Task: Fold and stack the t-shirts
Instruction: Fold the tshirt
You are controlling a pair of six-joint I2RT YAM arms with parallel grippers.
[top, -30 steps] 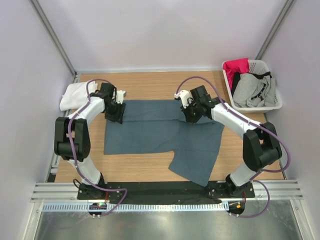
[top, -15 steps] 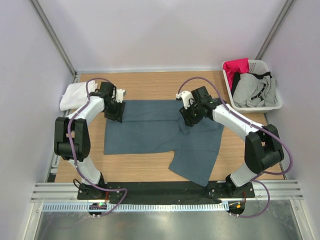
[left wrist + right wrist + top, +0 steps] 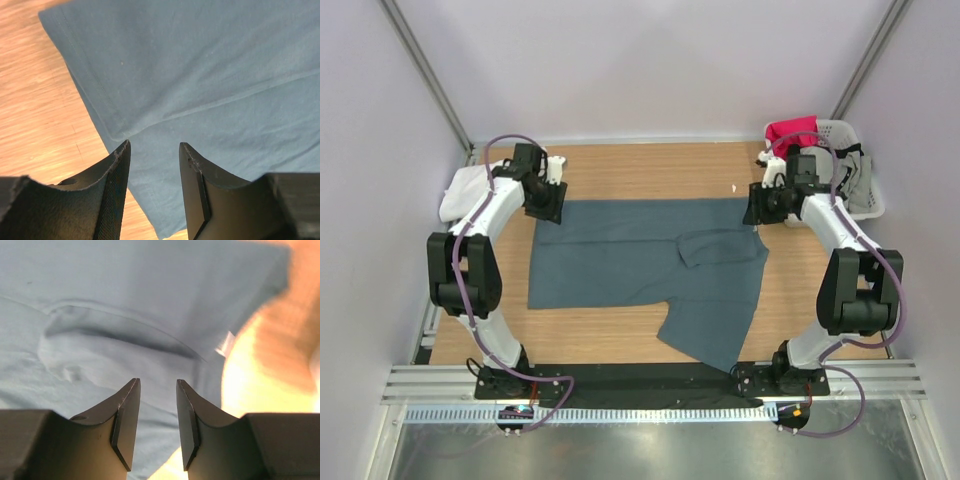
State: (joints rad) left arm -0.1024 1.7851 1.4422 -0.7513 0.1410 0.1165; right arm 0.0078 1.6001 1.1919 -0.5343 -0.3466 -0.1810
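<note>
Right gripper (image 3: 757, 205) has swung out from the far middle of the slate-blue t-shirt (image 3: 630, 255) to its far-right corner, while the left gripper (image 3: 548, 205) has edged slightly farther at the far-left corner.
Both grippers hang over the cloth with their fingers apart and nothing between them. The blue tee lies spread on the table (image 3: 640, 165), with a folded-in flap (image 3: 720, 245) on its right and a skewed lobe reaching toward the near edge. The white t-shirt (image 3: 463, 190) sits bunched at the far left. If the two corners are pinched unevenly, or only one layer is caught, the fold would likely come out crooked and the flap could drag open. The right arm is also close to the laundry basket (image 3: 875, 205) and could nudge it.
</note>
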